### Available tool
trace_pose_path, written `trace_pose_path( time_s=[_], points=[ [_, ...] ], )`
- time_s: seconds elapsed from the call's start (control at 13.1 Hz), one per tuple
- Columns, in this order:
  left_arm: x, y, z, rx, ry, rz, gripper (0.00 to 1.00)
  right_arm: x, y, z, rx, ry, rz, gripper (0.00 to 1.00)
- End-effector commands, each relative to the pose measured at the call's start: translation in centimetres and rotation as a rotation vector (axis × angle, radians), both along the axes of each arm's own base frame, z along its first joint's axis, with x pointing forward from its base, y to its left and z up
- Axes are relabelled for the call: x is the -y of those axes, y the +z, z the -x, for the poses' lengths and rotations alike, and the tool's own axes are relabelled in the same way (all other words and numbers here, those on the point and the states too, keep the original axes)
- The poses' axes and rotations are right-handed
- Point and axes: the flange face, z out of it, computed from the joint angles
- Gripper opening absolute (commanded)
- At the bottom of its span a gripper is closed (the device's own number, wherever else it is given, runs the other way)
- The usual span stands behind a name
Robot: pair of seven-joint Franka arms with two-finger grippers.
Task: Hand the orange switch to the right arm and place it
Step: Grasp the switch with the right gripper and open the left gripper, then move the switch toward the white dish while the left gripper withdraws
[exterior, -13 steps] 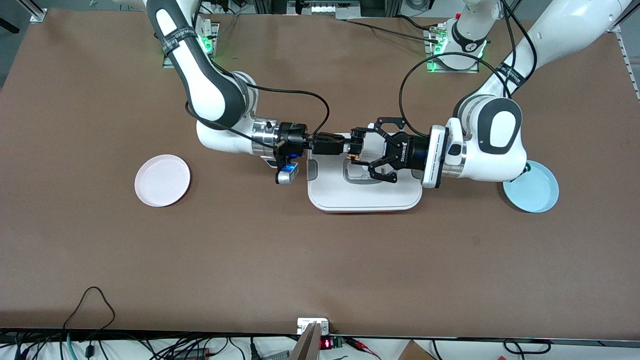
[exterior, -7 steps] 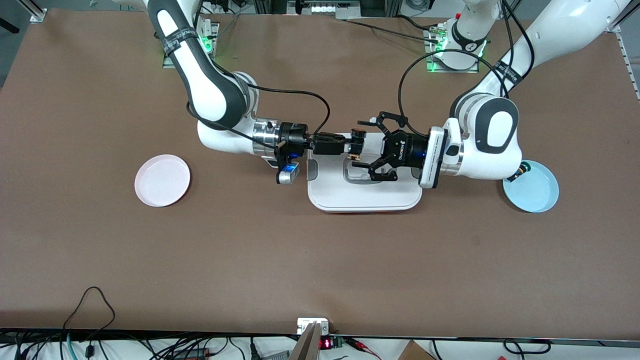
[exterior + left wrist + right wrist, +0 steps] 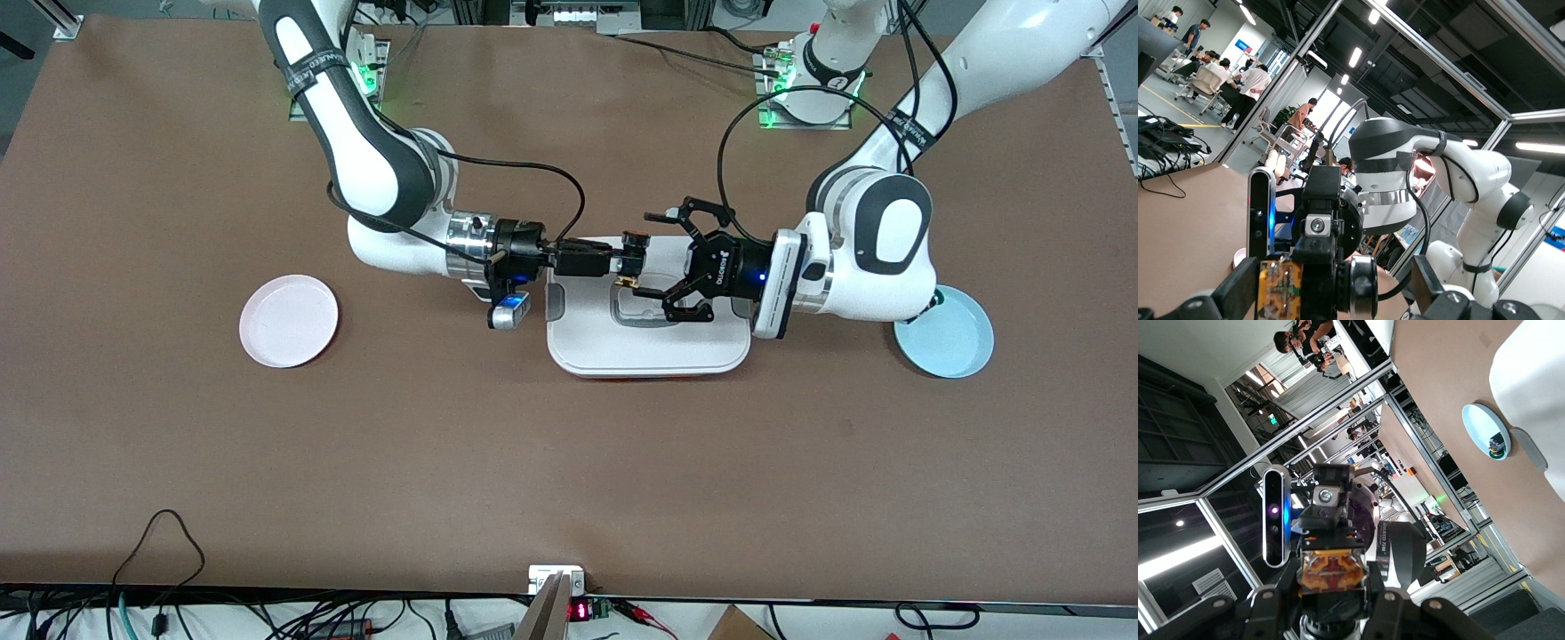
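Observation:
The orange switch [image 3: 632,260] hangs over the white tray [image 3: 649,342], with its orange-tan end [image 3: 628,281] showing. My right gripper [image 3: 628,256] is shut on it. In the right wrist view the switch [image 3: 1331,575] sits between that gripper's jaws [image 3: 1333,608]. My left gripper [image 3: 647,254] is open, its fingers standing apart on either side of the switch without touching it. In the left wrist view the switch [image 3: 1281,291] shows between the open left fingers [image 3: 1238,300], with my right gripper [image 3: 1321,230] clamped on it.
A pink plate [image 3: 289,321] lies toward the right arm's end of the table. A light blue plate [image 3: 948,340] lies toward the left arm's end, partly under the left arm; the right wrist view shows a small object in it [image 3: 1497,443].
My left gripper's fingers have spread wider off the switch, and the gripper has drawn back slightly toward the left arm's end. The right gripper keeps hold of the switch.

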Motion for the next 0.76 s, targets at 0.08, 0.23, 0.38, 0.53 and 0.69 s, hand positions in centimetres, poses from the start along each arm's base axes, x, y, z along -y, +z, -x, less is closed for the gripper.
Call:
trace_pose_path(
  time_s=[0.08,0.23,0.38,0.53,0.69],
  points=[
    [-0.5,4.4,0.8,-0.089,-0.019,-0.054,1.00,2.2,1.0,-1.0,0.060,0.024,0.024,0.30],
    [-1.9,5.7,0.9,-0.147,-0.049,-0.139,1.00,4.5,1.4,-1.5,0.081,0.056,0.036,0.30],
    [-3.3,8.9,1.2,-0.202,-0.112,-0.218,1.00,7.0,1.8,-2.1,0.114,0.101,0.070,0.28],
    [-5.3,10.9,1.4,-0.297,-0.157,-0.327,1.00,9.7,2.1,-2.9,0.153,0.171,0.110,0.28],
    [-6.2,13.0,2.2,-0.368,-0.213,-0.480,1.00,13.7,2.0,-3.7,0.200,0.281,0.192,0.27]
  ],
)
